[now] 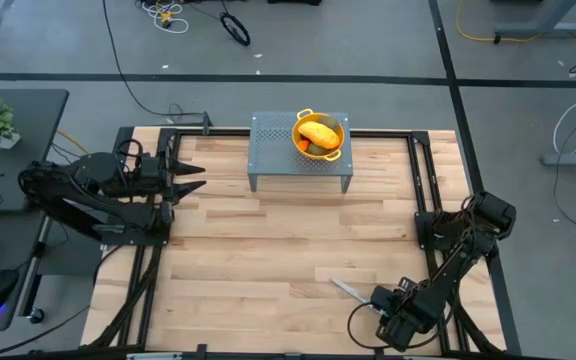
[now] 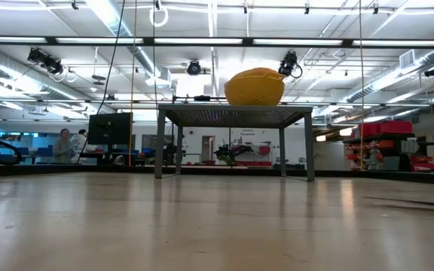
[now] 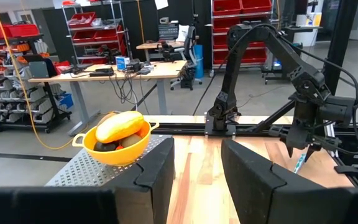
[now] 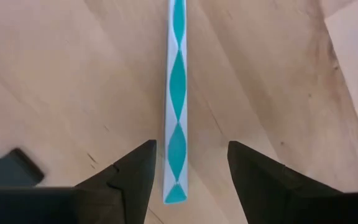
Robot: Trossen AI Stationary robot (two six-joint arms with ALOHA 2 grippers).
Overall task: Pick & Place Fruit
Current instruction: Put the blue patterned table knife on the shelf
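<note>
The right gripper (image 4: pixel 185 171) has its fingers apart, straddling the knife (image 4: pixel 177 93) on the table (image 1: pixel 268 260); it looks like it holds nothing. The left gripper (image 3: pixel 196 171) waits apart too. The fruit (image 1: pixel 318 132) sits in the colander (image 1: pixel 338 148). Closing now would grab the knife, not fruit.

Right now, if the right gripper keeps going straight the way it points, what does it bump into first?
Probably the knife. The right gripper points down at the table, its open fingers either side of the knife's end, so it likely meets the knife, then the wood.
</note>
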